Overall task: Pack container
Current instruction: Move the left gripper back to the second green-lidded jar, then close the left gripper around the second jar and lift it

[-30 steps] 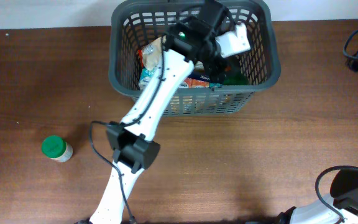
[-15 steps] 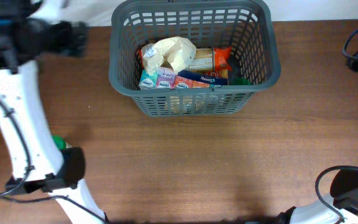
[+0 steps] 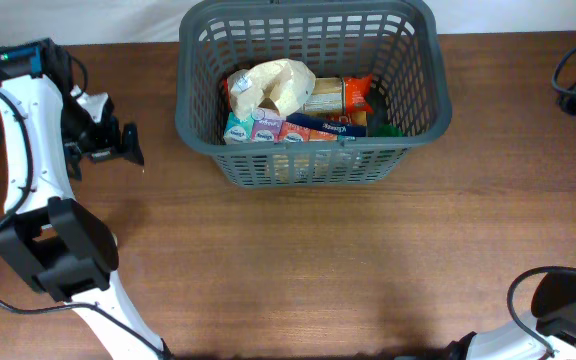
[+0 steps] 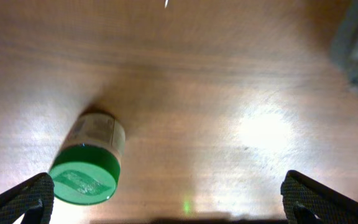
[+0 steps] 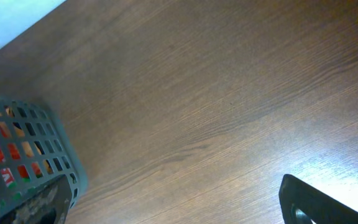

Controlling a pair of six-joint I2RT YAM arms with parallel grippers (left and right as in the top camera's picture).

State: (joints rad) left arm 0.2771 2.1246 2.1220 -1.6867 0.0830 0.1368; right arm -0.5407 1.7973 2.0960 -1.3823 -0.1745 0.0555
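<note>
Left wrist view shows my left gripper [image 4: 178, 208] spread wide and empty, with the green-lidded jar [image 4: 87, 163] off toward 1 fingertip. I'd slide over until the jar sits between both fingers, then descend. The container [image 3: 313, 143] sits at the table's [image 3: 368, 260] far edge, groceries inside. The right gripper is open.

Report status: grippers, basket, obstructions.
Left gripper open, empty, above green-lidded jar standing on table. Right gripper mostly out of frame, open. Basket holds groceries. No obstruction seen.
</note>
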